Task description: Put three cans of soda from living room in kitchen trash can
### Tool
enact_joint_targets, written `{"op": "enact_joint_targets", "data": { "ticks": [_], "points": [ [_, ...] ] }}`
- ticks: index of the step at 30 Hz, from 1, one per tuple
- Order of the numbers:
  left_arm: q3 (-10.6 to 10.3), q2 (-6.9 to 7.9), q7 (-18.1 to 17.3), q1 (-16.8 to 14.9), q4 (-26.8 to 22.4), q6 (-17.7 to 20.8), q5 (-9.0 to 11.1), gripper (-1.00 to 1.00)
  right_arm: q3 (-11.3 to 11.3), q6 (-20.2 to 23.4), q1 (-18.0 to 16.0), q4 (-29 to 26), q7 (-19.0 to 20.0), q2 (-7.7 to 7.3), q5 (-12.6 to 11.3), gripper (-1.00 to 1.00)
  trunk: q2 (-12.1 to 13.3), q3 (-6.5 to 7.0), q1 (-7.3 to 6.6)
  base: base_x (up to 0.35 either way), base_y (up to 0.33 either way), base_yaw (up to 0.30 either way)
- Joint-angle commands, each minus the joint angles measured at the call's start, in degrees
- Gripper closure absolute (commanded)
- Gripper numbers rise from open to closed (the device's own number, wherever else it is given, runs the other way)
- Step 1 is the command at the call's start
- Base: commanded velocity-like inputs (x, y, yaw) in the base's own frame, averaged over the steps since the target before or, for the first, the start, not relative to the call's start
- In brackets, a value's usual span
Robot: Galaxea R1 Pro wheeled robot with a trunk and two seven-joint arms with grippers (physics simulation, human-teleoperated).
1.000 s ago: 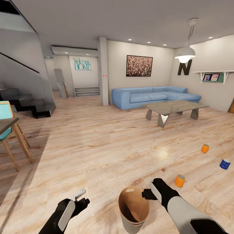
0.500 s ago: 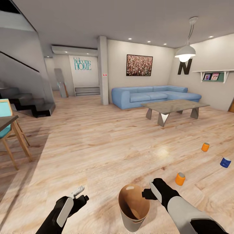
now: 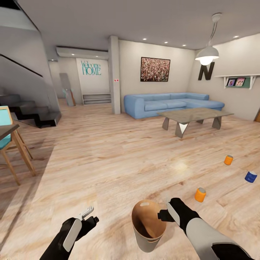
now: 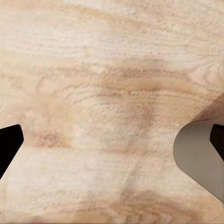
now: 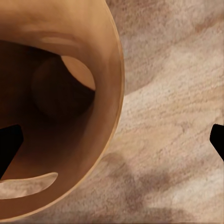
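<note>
**Right hand open astride the bin's rim, three cans on the floor ahead**

Nearest me, the right hand [image 3: 163,215] is open astride the rim of the tash can [image 3: 148,238], which stands upright just in front of the robot, its brown inside facing up. From the right wrist camera the tan rim [image 5: 114,93] curves across, one dark fingertip [image 5: 8,147] inside the wall and the other [image 5: 218,140] outside over the wood floor [image 5: 177,154].

The left hand [image 3: 87,214] hovers to the left of the bin, apart from it, holding nothing. Its fingers [image 4: 9,144] stand spread wide over bare boards, and the bin's grey wall [image 4: 198,156] shows beside one of them.

Beyond the right hand and a little to its right stands the nearest orange can [image 3: 200,194], upright on the floor. Further right is the blue can [image 3: 250,177], and beyond that the second orange can [image 3: 228,160]; all three are well apart from either hand.

Further back stand the grey low coffee table [image 3: 195,116], then the blue corner sofa [image 3: 169,104], and the black letter N [image 3: 205,70] on the wall.
</note>
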Motion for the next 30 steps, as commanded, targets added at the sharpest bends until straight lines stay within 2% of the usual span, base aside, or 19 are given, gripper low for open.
{"op": "enact_joint_targets", "data": {
  "ticks": [1, 21, 30],
  "points": [
    [0.0, -0.01, 0.0, 0.0, 0.0, 0.0, -0.01, -1.0, 0.0, 0.01, -0.01, 0.0, 0.0, -0.01, -0.01, -1.0, -0.02, -0.23, 0.02, 0.0, 0.0, 0.0],
    [-0.01, -0.04, 0.07, -0.01, 0.36, 0.0, -0.05, -1.0, 0.0, 0.03, -0.01, -0.03, 0.01, -0.03, -0.04, -1.0, -0.29, -4.66, 0.54, 0.0, 0.0, 0.0],
    [-0.3, -0.03, 0.24, 0.09, 0.42, -0.21, -0.43, -1.0, 0.0, 0.03, -0.03, -0.08, 0.01, -0.03, -0.06, -1.0, -0.29, -4.66, 0.54, 0.005, 0.0, 0.0]
  ]
}}
